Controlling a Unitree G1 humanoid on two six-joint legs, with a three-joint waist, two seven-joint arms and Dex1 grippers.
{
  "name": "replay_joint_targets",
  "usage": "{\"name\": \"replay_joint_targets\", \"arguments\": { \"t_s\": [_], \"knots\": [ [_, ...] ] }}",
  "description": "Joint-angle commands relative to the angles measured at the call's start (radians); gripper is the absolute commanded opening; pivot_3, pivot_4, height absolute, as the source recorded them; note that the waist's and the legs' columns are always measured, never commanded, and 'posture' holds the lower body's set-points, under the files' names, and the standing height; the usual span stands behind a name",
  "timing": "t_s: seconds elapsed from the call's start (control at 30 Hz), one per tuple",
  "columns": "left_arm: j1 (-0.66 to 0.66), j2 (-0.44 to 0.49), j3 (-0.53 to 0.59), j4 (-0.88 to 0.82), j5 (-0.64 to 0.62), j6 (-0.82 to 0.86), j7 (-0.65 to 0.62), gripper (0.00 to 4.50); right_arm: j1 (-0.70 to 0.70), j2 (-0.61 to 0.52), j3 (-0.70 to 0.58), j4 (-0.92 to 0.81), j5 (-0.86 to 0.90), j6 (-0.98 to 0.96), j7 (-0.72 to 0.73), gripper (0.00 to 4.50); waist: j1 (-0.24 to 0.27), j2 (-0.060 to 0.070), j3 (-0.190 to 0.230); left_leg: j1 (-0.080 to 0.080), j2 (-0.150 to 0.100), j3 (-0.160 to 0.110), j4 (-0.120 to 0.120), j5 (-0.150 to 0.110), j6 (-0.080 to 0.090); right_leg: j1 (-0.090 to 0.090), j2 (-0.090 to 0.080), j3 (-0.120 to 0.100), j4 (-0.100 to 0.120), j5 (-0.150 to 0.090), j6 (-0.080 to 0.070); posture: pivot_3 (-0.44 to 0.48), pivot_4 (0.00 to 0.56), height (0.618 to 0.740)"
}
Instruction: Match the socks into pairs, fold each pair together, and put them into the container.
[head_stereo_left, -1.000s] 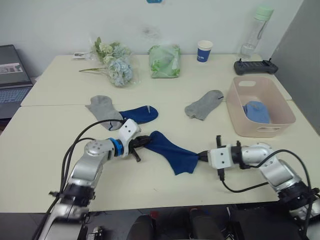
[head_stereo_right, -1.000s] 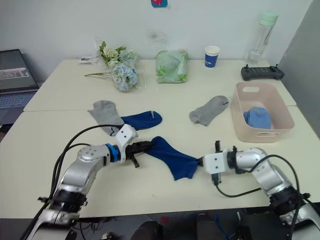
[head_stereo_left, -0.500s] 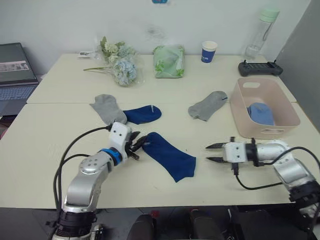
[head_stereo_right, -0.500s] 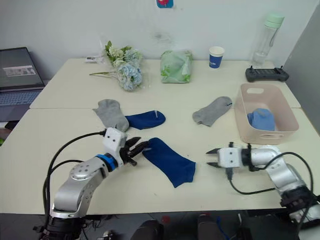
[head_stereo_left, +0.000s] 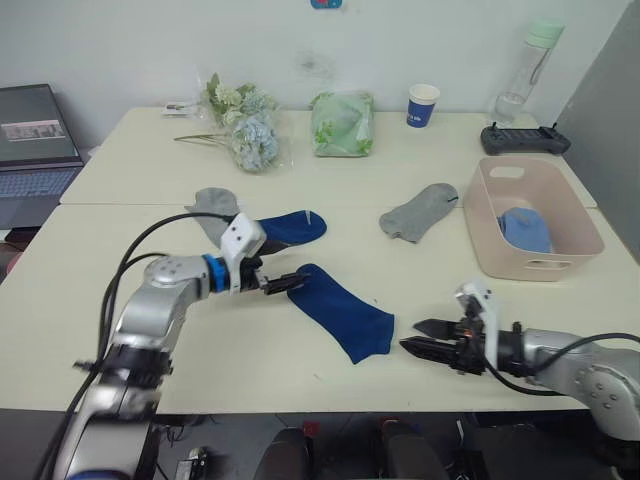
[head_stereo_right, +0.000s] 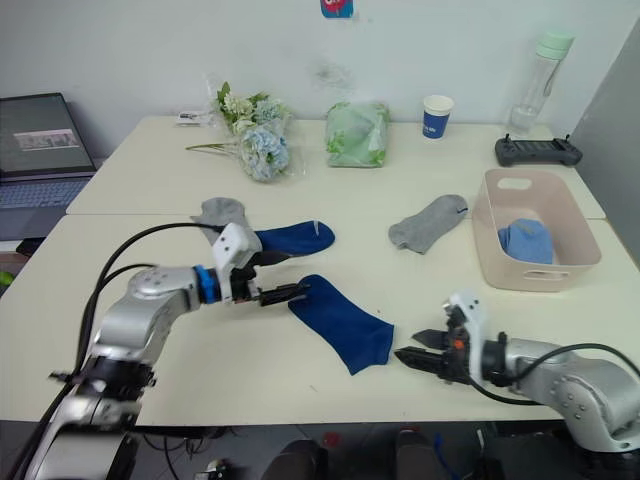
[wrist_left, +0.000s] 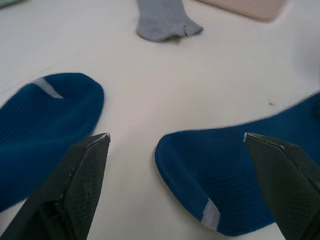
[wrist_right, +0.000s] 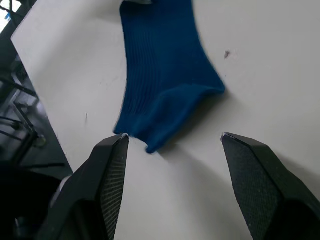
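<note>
Both claws gape empty at either end of the near navy sock.

Left gripper hovers just beside that sock's toe end, right gripper just off its cuff end near the table's front edge. Second navy sock lies behind, touching a grey sock. Another grey sock lies well apart, near the tub, which holds light blue socks. Bare table spreads on both sides of the near sock.

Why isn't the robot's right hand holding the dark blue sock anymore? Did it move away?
Yes. The right gripper let go and pulled back toward the near table edge, farther from the pale pink plastic tub. The dark navy knit sock lies flat.
</note>
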Motion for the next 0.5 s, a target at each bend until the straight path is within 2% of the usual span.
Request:
{"name": "replay_joint_targets", "arguments": {
  "t_s": [0.03,0.17,0.2,0.23,0.33,0.5],
  "knots": [
    [-0.037,-0.015,-0.044,0.093,0.051,-0.094,-0.046,4.48,-0.02,0.018,0.036,-0.011,-0.001,0.04,-0.047,3.18,-0.003,0.0,0.0,0.0,0.0,0.001,0.0,0.0,0.0,0.0,0.0,0.0,-0.001,0.0,0.0,0.0,0.15,0.74],
    [-0.037,-0.02,-0.049,0.134,0.074,-0.151,-0.057,4.48,-0.042,0.082,0.038,0.021,0.009,0.063,-0.086,3.18,-0.021,-0.001,0.0,-0.001,0.001,0.002,0.0,0.0,0.0,-0.001,-0.001,0.001,-0.001,0.0,0.001,0.0,0.15,0.74],
    [-0.037,-0.02,-0.039,0.141,0.075,-0.151,-0.045,4.08,-0.044,0.084,0.045,0.021,0.003,0.061,-0.084,3.18,-0.023,-0.001,0.0,-0.001,0.002,0.001,0.0,0.0,0.0,-0.001,-0.001,0.001,-0.001,0.0,0.001,0.0,0.15,0.74],
    [-0.033,-0.019,-0.029,0.143,0.076,-0.15,-0.034,3.9,-0.044,0.091,0.046,0.025,-0.012,0.049,-0.092,3.0,-0.024,-0.001,0.0,0.0,0.002,0.0,0.0,0.0,0.001,-0.001,-0.001,0.001,0.0,0.0,0.001,0.0,0.15,0.74],
    [-0.008,-0.008,-0.012,0.121,0.063,-0.126,-0.031,2.93,-0.049,0.098,0.038,0.043,-0.02,0.039,-0.093,2.23,-0.026,-0.001,0.0,0.0,0.003,-0.001,0.0,-0.001,0.001,-0.001,0.0,0.001,0.0,0.0,0.001,0.0,0.15,0.74],
    [0.05,0.001,0.025,0.028,0.017,-0.043,-0.035,1.26,-0.055,0.088,0.037,0.055,-0.012,0.023,-0.07,0.37,-0.027,-0.001,0.0,0.0,0.002,-0.001,0.0,-0.001,0.001,-0.001,0.0,0.0,0.0,0.0,0.001,0.0,0.15,0.74]
  ]
}}
